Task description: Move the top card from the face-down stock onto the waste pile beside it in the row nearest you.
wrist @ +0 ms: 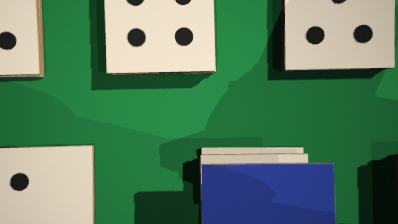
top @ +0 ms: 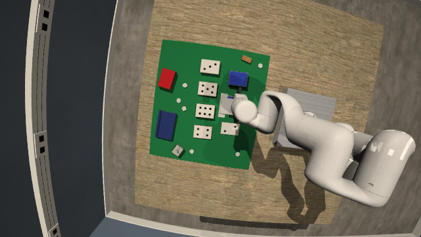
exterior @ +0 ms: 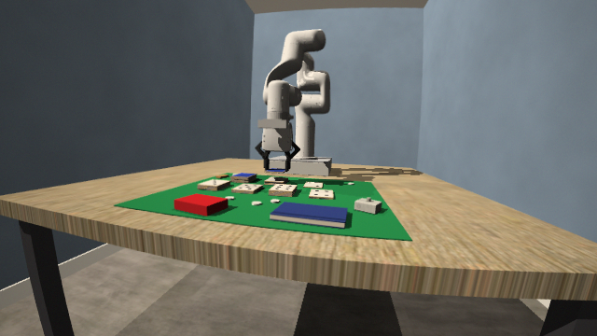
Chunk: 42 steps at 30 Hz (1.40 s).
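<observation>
My gripper (top: 237, 105) (exterior: 276, 168) is shut on a blue-backed card (top: 231, 97) (exterior: 276, 171) (wrist: 265, 200), held level. It hangs a little above the waste pile (exterior: 276, 181) (wrist: 250, 151), with a gap visible in the exterior view. In the wrist view, two pale edges of the pile show past the card's far edge; the card hides the rest. In the top view the arm and gripper cover the pile. The face-down stock (top: 238, 79) (exterior: 243, 177), blue on top, stands beside the waste pile. The fingers are outside the wrist view.
A two-pip card (top: 225, 128) (exterior: 313, 185) (wrist: 50, 200) lies on the waste pile's other side. A row of four face-up piles runs alongside, including the six-pip pile (top: 205, 110) (wrist: 160, 55). A red box (top: 167, 79) (exterior: 201, 204) and blue book (top: 166, 125) (exterior: 309, 214) lie farther out.
</observation>
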Available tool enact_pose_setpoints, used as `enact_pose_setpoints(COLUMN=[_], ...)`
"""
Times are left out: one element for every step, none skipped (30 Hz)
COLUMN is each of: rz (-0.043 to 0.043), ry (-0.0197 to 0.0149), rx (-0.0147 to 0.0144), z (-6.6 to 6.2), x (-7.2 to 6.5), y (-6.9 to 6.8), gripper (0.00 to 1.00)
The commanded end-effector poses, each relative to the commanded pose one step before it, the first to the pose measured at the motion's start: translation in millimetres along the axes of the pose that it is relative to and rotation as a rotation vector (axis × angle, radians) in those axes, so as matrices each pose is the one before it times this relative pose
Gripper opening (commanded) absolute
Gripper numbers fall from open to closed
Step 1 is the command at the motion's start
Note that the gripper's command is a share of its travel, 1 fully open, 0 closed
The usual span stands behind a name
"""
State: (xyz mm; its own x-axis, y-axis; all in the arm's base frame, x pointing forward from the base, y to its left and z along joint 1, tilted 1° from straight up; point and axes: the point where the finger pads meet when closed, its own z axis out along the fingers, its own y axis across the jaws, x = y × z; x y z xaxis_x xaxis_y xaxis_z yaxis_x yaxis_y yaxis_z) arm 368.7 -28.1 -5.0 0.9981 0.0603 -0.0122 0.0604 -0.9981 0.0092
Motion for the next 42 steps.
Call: enact_pose_setpoints(rz=[0.00002,0.0,0.0,0.0,0.0,0.0,0.0,0.0,0.0,0.0,0.0,0.0,0.0,0.0,0.0,0.0,0.0,0.0,0.0,0.0,0.0,0.0,0.0,0.0,0.0,0.0,0.0,0.0,0.0,0.0,0.0,0.0,0.0,0.0,0.0,0.0,0.0,0.0,0.0,0.0,0.0,0.0], ry=[0.00408,0.0,0.0,0.0,0.0,0.0,0.0,0.0,0.0,0.0,0.0,0.0,0.0,0.0,0.0,0.0,0.0,0.0,0.0,0.0,0.0,0.0,0.0,0.0,0.0,0.0,0.0,0.0,0.0,0.0,0.0,0.0,0.0,0.0,0.0,0.0,0.0,0.0,0.0,0.0,0.0,0.0], rx=[-0.00058,0.0,0.0,0.0,0.0,0.0,0.0,0.0,0.0,0.0,0.0,0.0,0.0,0.0,0.0,0.0,0.0,0.0,0.0,0.0,0.0,0.0,0.0,0.0,0.0,0.0,0.0,0.0,0.0,0.0,0.0,0.0,0.0,0.0,0.0,0.0,0.0,0.0,0.0,0.0,0.0,0.0], z=[5.99,1.78,1.71,1.64,1.56,0.0,0.0,1.46,1.35,1.24,1.12,0.98,0.86,0.73,0.6,0.48,0.36,0.25,0.16,0.09,0.03,0.01,0.0,0.0,0.0,0.0,0.0,0.0,0.0,0.0,0.0,0.0,0.03,0.17,0.38,0.59,0.76,0.85,0.85,0.0,0.0,0.76], x=[1.75,-0.01,0.0,0.0,-0.01,0.0,0.0,0.0,0.0,-0.01,-0.01,0.0,0.0,0.0,0.0,0.0,0.0,0.0,0.0,0.0,0.0,0.0,0.0,0.0,0.0,0.0,0.0,0.0,0.0,0.0,0.0,0.0,0.0,0.0,0.0,0.0,0.0,-0.01,0.0,0.0,0.0,0.0], y=[0.14,-0.03,-0.02,-0.02,-0.02,0.0,0.0,-0.02,-0.02,-0.02,-0.02,-0.01,-0.01,-0.01,-0.01,-0.01,-0.01,0.0,0.0,0.0,0.0,0.0,0.0,0.0,0.0,0.0,0.0,0.0,0.0,0.0,0.0,0.0,0.0,0.0,0.0,0.0,0.0,0.0,0.0,0.0,0.0,0.0], gripper=[0.73,0.73,0.73,0.73,0.73,0.73,0.73,0.73,0.73,0.73,0.73,0.73,0.73,0.73,0.73,0.73,0.73,0.73,0.73,0.73,0.73,0.73,0.73,0.73,0.73,0.73,0.73,0.73,0.73,0.73,0.73,0.73,0.73,0.73,0.73,0.73,0.73,0.73,0.73,0.73,0.73,0.73])
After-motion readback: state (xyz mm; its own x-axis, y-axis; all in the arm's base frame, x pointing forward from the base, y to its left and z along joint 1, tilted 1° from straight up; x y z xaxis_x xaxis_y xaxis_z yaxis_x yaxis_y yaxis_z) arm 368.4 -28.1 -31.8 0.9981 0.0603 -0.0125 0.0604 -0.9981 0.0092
